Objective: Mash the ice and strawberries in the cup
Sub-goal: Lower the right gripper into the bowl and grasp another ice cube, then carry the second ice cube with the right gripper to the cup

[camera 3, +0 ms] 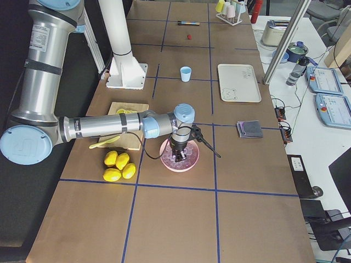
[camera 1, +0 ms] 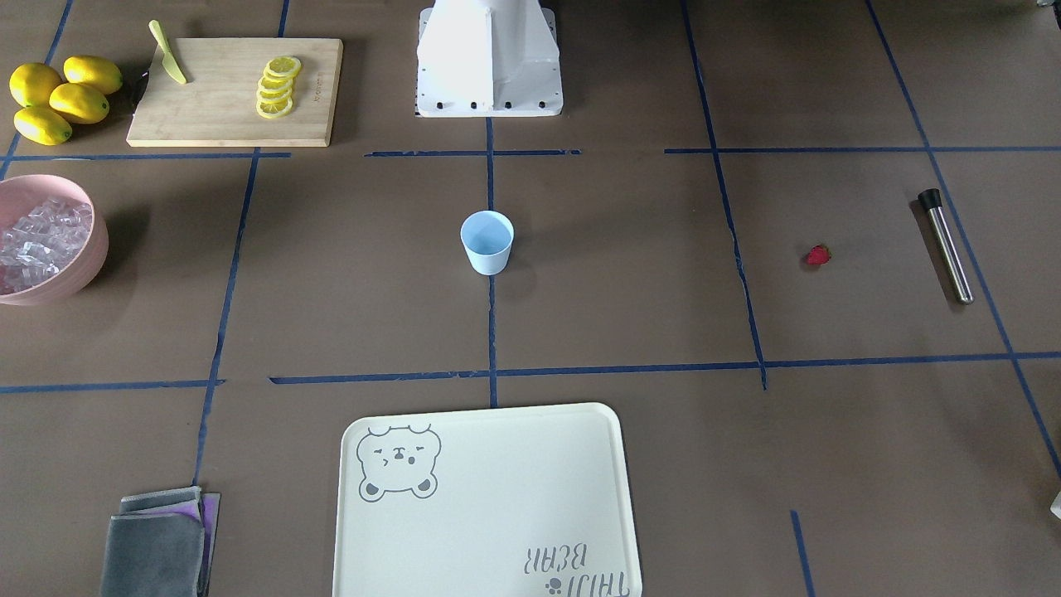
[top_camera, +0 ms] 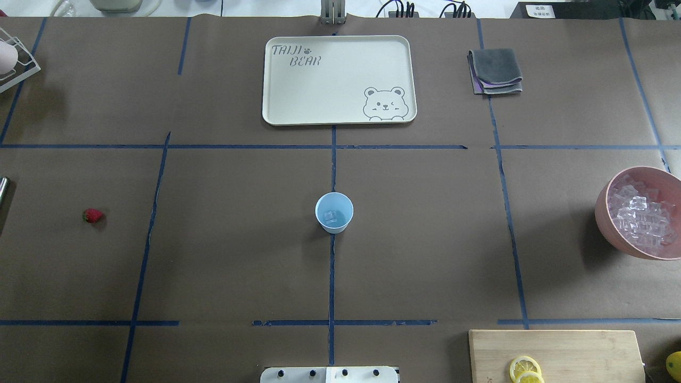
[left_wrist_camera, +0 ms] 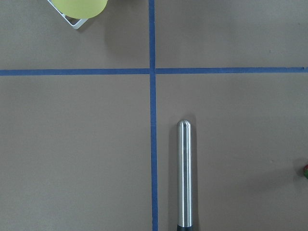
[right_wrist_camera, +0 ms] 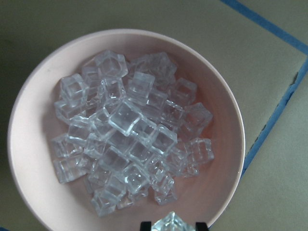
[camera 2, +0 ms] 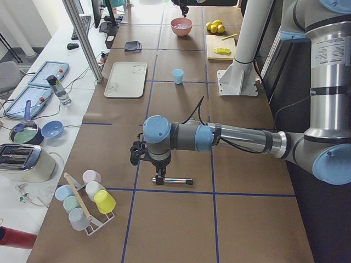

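Note:
The pale blue cup (top_camera: pixel 334 213) stands upright at the table's middle with one ice cube (top_camera: pixel 331 216) inside. More ice (right_wrist_camera: pixel 125 139) fills the pink bowl (right_wrist_camera: pixel 29 120). In the right wrist view my right gripper (right_wrist_camera: pixel 173 225) hangs over the bowl's near rim, shut on a single ice cube (right_wrist_camera: pixel 172 221). The strawberry (top_camera: pixel 93 215) lies alone on the paper far to the left. In the exterior left view my left gripper (camera 2: pixel 159 176) hovers over a steel muddler (left_wrist_camera: pixel 184 173). Its fingers show in no close view, so I cannot tell whether it is open or shut.
A cream bear tray (top_camera: pixel 276 106) lies beyond the cup. A folded grey cloth (top_camera: pixel 495 69) sits at the far right. A cutting board (camera 1: pixel 224 108) carries lemon slices (camera 1: pixel 278 87) and a green knife (camera 1: pixel 168 55), with whole lemons (camera 1: pixel 62 99) beside it. A cup rack (camera 2: pixel 85 200) stands near the muddler.

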Tool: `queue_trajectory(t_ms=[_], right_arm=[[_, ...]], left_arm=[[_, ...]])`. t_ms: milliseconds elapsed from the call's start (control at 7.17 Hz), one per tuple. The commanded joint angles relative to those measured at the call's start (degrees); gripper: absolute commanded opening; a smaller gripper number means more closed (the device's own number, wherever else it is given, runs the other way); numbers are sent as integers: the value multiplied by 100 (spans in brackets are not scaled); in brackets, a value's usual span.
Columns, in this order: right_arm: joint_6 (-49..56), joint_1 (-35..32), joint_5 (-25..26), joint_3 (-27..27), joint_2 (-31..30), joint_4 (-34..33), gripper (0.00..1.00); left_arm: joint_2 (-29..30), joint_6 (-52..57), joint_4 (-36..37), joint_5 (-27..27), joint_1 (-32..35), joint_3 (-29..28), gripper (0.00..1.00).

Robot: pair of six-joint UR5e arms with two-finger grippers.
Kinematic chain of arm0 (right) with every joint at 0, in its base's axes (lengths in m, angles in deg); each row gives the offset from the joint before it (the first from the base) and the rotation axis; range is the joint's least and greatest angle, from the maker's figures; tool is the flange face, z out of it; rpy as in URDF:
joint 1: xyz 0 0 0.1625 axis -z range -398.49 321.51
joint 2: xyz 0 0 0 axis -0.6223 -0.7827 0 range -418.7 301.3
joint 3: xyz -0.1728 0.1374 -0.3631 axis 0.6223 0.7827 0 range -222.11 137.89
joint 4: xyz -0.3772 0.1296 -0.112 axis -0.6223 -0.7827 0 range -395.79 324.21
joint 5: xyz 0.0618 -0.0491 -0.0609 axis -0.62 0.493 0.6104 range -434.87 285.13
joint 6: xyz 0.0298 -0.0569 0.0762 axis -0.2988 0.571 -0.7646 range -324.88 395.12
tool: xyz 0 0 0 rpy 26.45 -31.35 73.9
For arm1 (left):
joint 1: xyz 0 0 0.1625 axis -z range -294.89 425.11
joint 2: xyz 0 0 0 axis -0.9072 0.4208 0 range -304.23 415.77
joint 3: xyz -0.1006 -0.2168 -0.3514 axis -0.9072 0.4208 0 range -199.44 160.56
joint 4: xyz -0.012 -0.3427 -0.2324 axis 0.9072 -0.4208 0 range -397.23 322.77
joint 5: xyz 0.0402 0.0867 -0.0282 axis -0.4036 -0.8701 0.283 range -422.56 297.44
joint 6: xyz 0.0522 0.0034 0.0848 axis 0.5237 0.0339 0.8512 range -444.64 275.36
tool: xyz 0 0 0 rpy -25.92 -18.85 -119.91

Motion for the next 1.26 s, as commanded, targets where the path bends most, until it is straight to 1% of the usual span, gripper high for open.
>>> queue_trajectory(t_ms=[0, 279, 419, 558, 698, 837, 977, 1116], right_arm=[[15, -294, -35, -739, 288, -742, 0], [-151, -330, -411, -795, 1209, -1261, 0], [-805, -321, -448, -777, 1867, -1664, 0], [-1473, -208, -474, -768, 2360, -1868, 0], [-2323, 254, -544, -777, 2809, -1879, 0], [-3167, 859, -492, -759, 3257, -1879, 0], [-4002, 1405, -335, -698, 3679, -1879, 0], [-4785, 1932, 58, -637, 4101, -1879, 0]], left_arm=[[-9, 0, 0, 120, 2, -17, 100], [0, 0, -9, 147, -7, -43, 100], [-9, 0, -9, 173, 2, -87, 100], [0, 0, -9, 174, -7, -105, 100], [0, 0, -9, 174, -7, -122, 100], [0, 0, -9, 174, -7, -131, 100], [0, 0, -9, 174, -7, -140, 100], [0, 0, -9, 165, -7, -149, 100]])
